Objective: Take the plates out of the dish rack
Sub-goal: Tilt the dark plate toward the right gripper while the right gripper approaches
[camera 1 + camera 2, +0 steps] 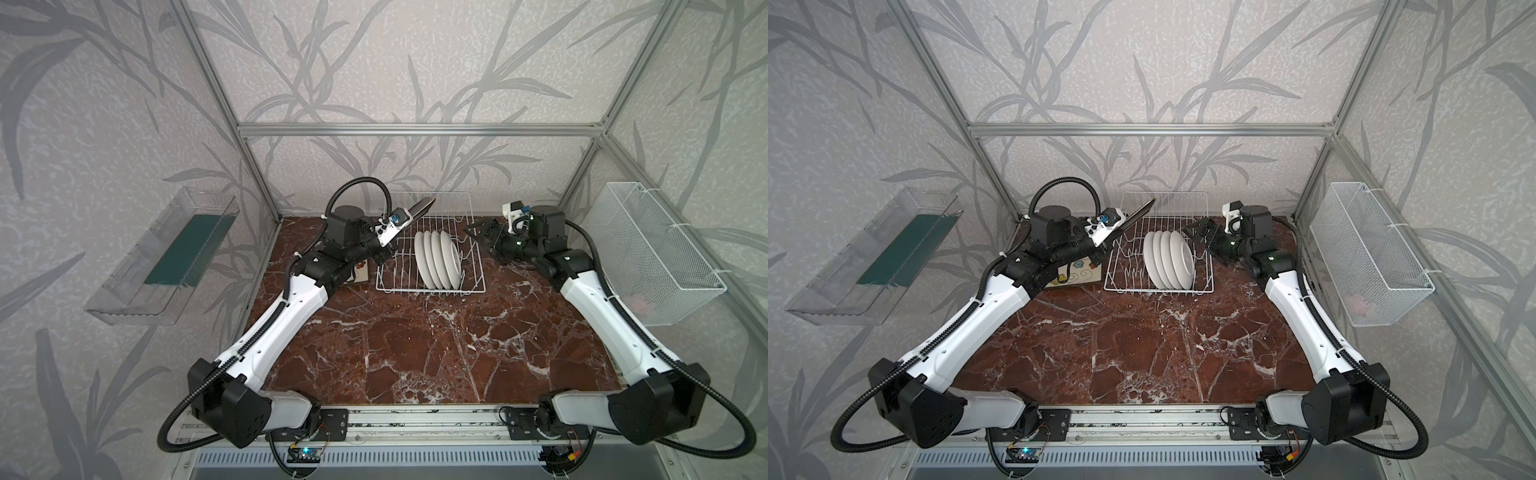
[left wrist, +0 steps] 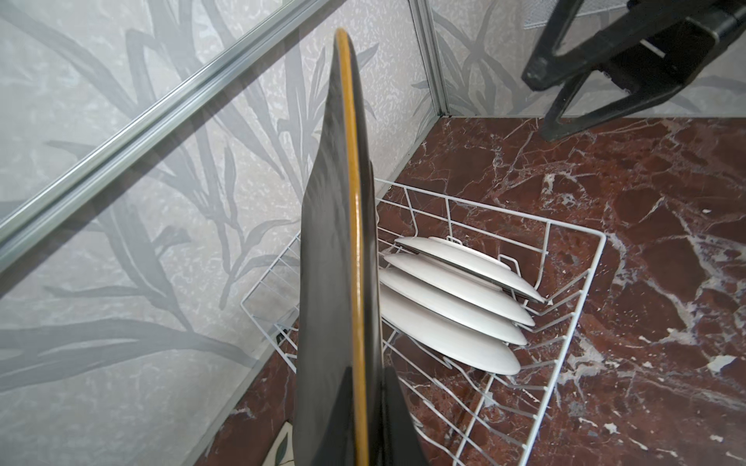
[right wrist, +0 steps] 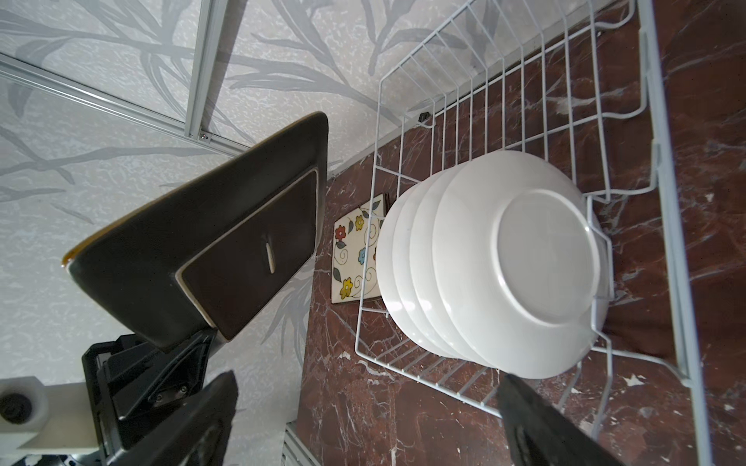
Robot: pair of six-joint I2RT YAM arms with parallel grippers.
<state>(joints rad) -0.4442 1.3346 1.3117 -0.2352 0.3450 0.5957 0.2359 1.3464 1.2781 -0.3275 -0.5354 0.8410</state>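
Observation:
The white wire dish rack (image 1: 432, 291) (image 1: 1158, 290) stands at the back middle of the table, shown in both top views. Several round white plates (image 1: 438, 259) (image 3: 504, 262) stand on edge in its right half. My left gripper (image 1: 410, 216) (image 2: 369, 403) is shut on the rim of a square black-backed plate (image 1: 423, 205) (image 2: 327, 262) (image 3: 202, 258), held tilted in the air over the rack's back left corner. My right gripper (image 1: 478, 232) (image 3: 367, 383) hangs open and empty just right of the round plates. A flowered cream square plate (image 1: 1077, 272) (image 3: 357, 254) lies flat on the table left of the rack.
A clear plastic tray (image 1: 166, 257) is fixed to the left wall and a white mesh basket (image 1: 652, 253) to the right wall. Aluminium frame posts stand at both back corners. Red marble tabletop (image 1: 415, 353) stretches in front of the rack.

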